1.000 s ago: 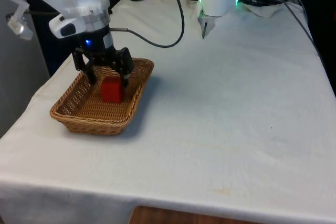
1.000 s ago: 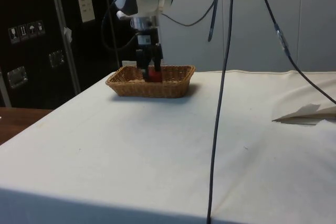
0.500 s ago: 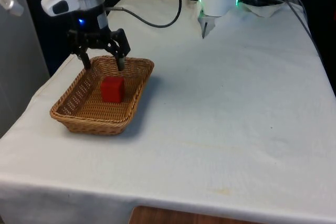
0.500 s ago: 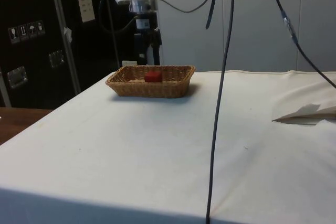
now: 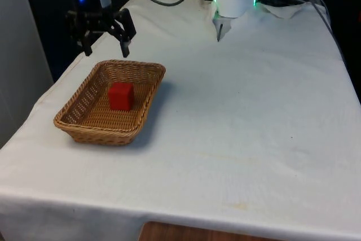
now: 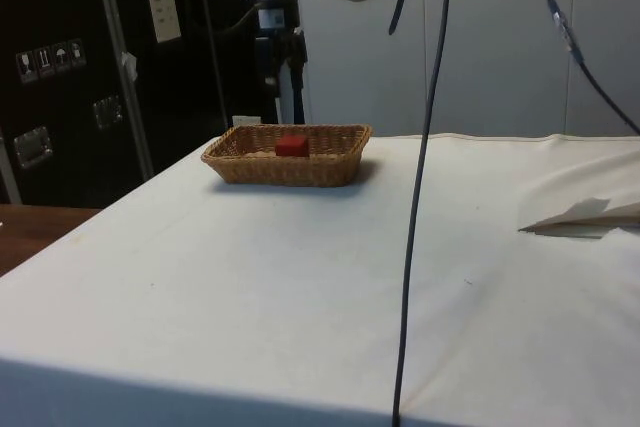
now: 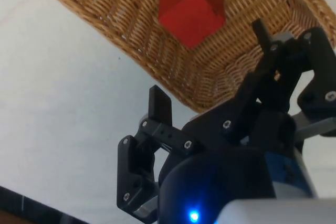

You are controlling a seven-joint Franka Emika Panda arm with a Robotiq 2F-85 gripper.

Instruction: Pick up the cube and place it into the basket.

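- The desk (image 5: pixel 242 117) carries a white cloth that lies mostly smooth, bare on the near side of the basket (image 5: pixel 84 121)
- The basket, a shallow wicker tray, sits flat on the cloth close to the desk's edge on the front view's left
- The cube (image 5: pixel 120 95), red, rests upright on the basket's woven floor, roughly central, touching none of the walls; by that the placing looks done
- The claw (image 5: pixel 105 42) hangs above and just beyond the basket's far rim, jaws spread wide and holding nothing
- Little seems left to go wrong, in my judgement: the main risk is a finger clipping the far rim if the arm swings low, which could drag the light basket towards the desk edge or tip the cube out
- A black cable (image 6: pixel 420 177) hangs across the side view well clear of the basket; it could snag on a wide arm sweep
- Beyond the basket, crumpled paper (image 6: pixel 585 217) lies on the cloth, well apart
- Farthest back stand dark cabinets (image 6: pixel 60 77) and a pale wall
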